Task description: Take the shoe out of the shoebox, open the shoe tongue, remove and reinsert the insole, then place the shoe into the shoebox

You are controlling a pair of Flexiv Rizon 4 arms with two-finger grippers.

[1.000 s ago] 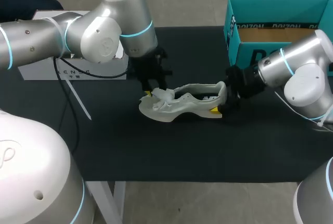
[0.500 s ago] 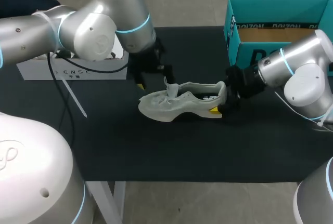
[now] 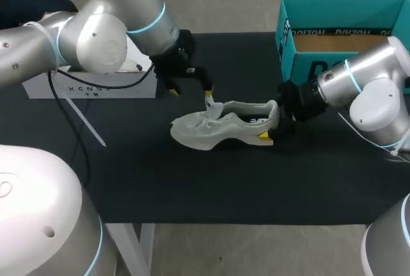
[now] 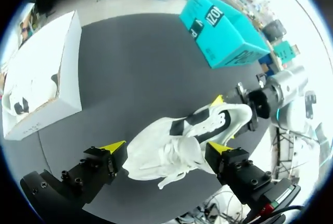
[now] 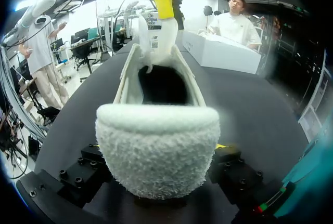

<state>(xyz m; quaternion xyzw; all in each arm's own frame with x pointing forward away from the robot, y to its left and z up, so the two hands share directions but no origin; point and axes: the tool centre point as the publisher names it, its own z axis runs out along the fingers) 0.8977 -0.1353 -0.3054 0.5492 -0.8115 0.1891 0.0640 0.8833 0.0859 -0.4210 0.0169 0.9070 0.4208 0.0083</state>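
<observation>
The right end effector [image 3: 274,122] clamps the shoe [image 3: 221,130] at its heel while the unclenched left end effector [image 3: 190,92] still has a fingertip at the raised tongue [image 3: 211,105], so tongue-opening looks still under way.

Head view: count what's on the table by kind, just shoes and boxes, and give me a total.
Shoes: 1, the white shoe
Boxes: 2, the teal shoebox and the white box
Total: 3

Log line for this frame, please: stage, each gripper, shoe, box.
stage: opening tongue | left gripper: open, one fingertip at raised tongue | right gripper: shut on shoe heel | shoe: on table, outside shoebox
</observation>
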